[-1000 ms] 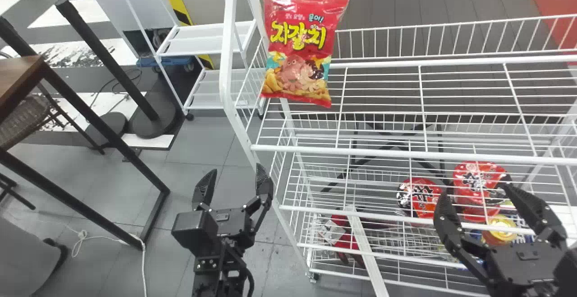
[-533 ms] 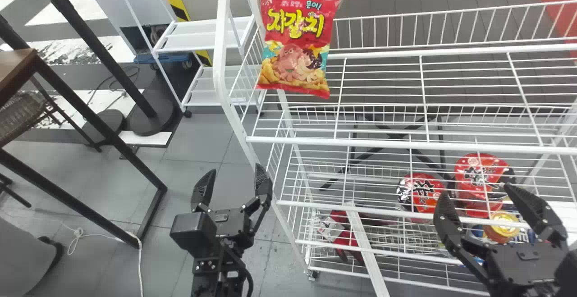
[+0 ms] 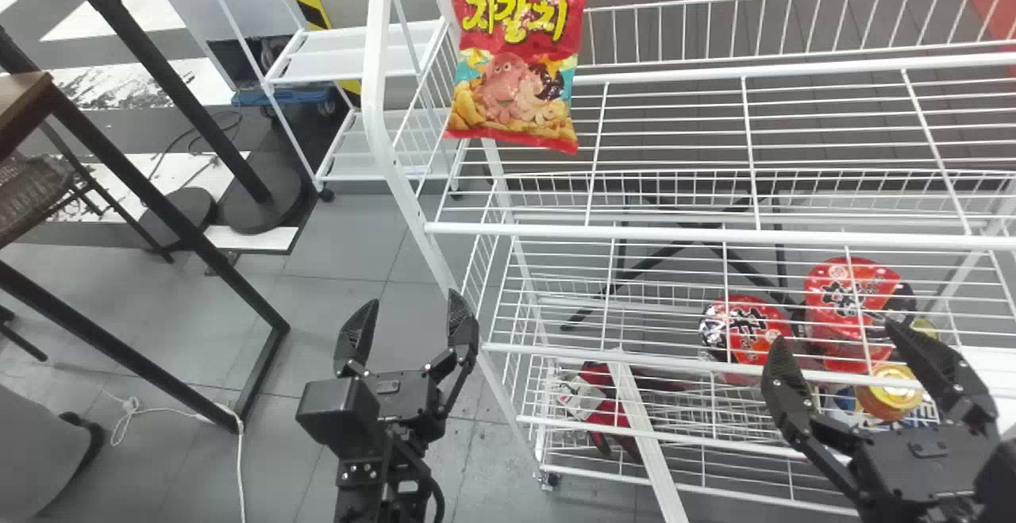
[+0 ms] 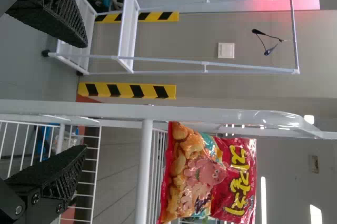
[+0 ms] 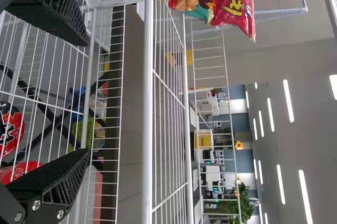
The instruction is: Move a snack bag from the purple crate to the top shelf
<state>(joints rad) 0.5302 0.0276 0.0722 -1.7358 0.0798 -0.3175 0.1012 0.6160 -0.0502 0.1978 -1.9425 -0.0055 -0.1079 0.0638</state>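
Observation:
The red snack bag (image 3: pixel 520 47) stands upright at the left end of the white rack's top shelf (image 3: pixel 675 233), leaning by the side rail. Down at the rack's left, my left gripper (image 3: pixel 409 324) is open and empty; my right gripper (image 3: pixel 841 340) stands open and empty before the lower shelves at the right. In the left wrist view the snack bag (image 4: pixel 208 174) lies beyond the spread fingers of my left gripper (image 4: pixel 84 95). In the right wrist view the snack bag (image 5: pixel 213 0) is farther off, past my open right gripper (image 5: pixel 87 98).
Red noodle packs (image 3: pixel 742 328) and an orange-yellow container (image 3: pixel 889 392) are lower in the rack at right, a red item (image 3: pixel 603 408) at lower left. A brown table (image 3: pixel 24 102) with black legs stands at left, a small white rack (image 3: pixel 357 51) behind.
The rack's top shelf and the snack bag have shifted upward in the head view, and the floor and table slightly leftward. Both grippers keep almost the same place there, still open.

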